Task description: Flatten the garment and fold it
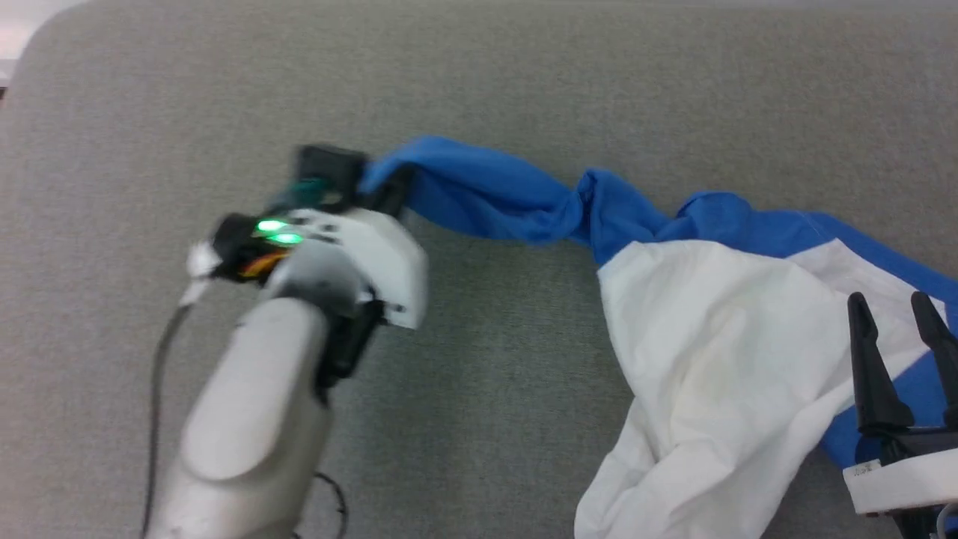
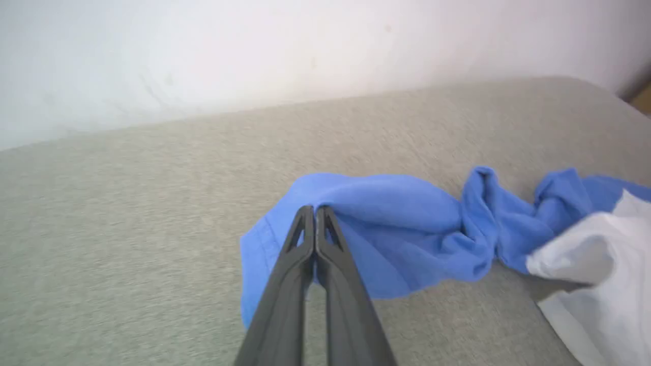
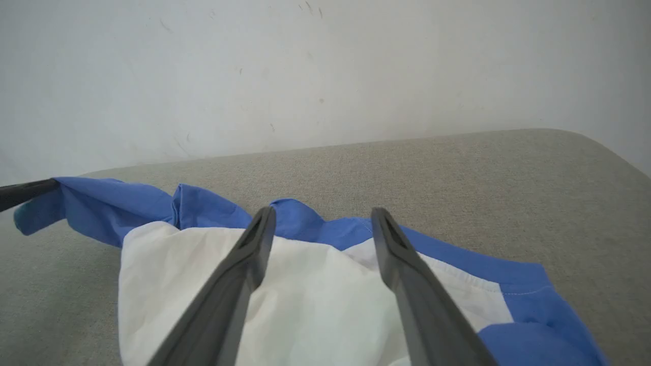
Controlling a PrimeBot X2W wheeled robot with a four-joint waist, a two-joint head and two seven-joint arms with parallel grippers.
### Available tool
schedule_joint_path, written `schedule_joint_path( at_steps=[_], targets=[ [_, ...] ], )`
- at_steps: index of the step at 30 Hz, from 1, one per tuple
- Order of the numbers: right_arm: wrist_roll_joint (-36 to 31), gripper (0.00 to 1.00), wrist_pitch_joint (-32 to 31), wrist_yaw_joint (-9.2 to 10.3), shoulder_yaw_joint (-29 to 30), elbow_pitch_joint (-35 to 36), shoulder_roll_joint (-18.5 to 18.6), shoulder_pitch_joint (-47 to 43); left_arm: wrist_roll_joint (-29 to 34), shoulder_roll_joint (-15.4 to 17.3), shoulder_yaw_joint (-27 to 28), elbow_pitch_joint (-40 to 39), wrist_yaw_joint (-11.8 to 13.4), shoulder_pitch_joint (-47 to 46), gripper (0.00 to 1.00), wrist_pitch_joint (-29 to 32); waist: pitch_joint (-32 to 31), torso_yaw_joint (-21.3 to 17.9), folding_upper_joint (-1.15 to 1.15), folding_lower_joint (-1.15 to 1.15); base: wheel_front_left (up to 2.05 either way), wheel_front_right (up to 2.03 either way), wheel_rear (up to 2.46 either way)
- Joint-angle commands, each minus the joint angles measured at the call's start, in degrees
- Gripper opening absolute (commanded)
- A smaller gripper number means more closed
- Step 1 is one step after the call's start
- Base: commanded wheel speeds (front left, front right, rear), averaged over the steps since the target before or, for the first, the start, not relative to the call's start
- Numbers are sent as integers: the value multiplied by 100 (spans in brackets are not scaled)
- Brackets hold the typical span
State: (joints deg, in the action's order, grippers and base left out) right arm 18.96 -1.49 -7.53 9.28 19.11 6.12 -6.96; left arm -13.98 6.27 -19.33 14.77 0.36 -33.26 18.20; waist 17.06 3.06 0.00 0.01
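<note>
Sprawling on a grey surface [image 1: 479, 75] by a white wall [image 2: 254, 51], the garment [image 1: 711, 314] is pinched by the left hand [image 2: 315, 209], right hand [image 3: 323, 216] wide.

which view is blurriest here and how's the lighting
head view: blurriest, left arm smeared by motion, garment soft; left wrist view: grey surface streaked; right wrist view: sharpest; flat even light throughout.

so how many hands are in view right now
2. The left hand is shut on the blue sleeve end of the garment, at the head view's left. The right hand is open at the lower right, by the white part.
</note>
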Motion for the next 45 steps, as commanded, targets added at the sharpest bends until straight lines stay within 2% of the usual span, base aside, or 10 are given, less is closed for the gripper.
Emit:
schedule_joint_path(
  at_steps=[1,6,9,16,17,18,24,30,35,45],
  targets=[
    [-50,100,-17,4,1,27,-31,-28,-95,210,272,-336,165,263,0,-105,-221,292,0,-1,0,0,0],
    [-99,100,-53,4,14,51,-81,-80,-149,830,1354,-1850,972,1454,0,-234,-250,450,0,-1,0,0,0],
    [-108,100,-87,4,32,34,-78,-107,-217,983,1942,-2559,1380,2460,0,-237,-240,505,0,-1,0,0,0],
    [-124,100,-183,4,49,3,-47,-156,-676,277,1856,-3051,1547,3959,0,-525,-233,634,0,-1,0,0,0],
    [-123,100,-202,4,30,-4,-36,-151,-734,162,1772,-2995,1527,3990,37,-595,-243,642,0,-1,0,0,0],
    [-123,100,-219,4,11,-12,-25,-145,-803,64,1702,-2941,1507,3979,100,-675,-258,645,0,-1,0,0,0],
    [-135,100,-289,4,-31,-37,2,-158,-1225,-147,1389,-3107,1180,3345,100,-908,-383,595,0,-1,0,0,0],
    [-139,100,-301,4,-71,-6,-21,-152,-891,175,787,-3306,736,2175,100,-377,-342,409,0,-1,0,0,0],
    [-96,100,-291,4,-101,-6,11,-91,-258,597,-54,-2487,221,1269,100,514,-163,169,0,-1,0,0,0],
    [35,100,-267,4,-75,-55,210,-17,116,562,-1119,-242,-444,408,100,1533,200,-156,0,-1,0,0,0]
  ],
)
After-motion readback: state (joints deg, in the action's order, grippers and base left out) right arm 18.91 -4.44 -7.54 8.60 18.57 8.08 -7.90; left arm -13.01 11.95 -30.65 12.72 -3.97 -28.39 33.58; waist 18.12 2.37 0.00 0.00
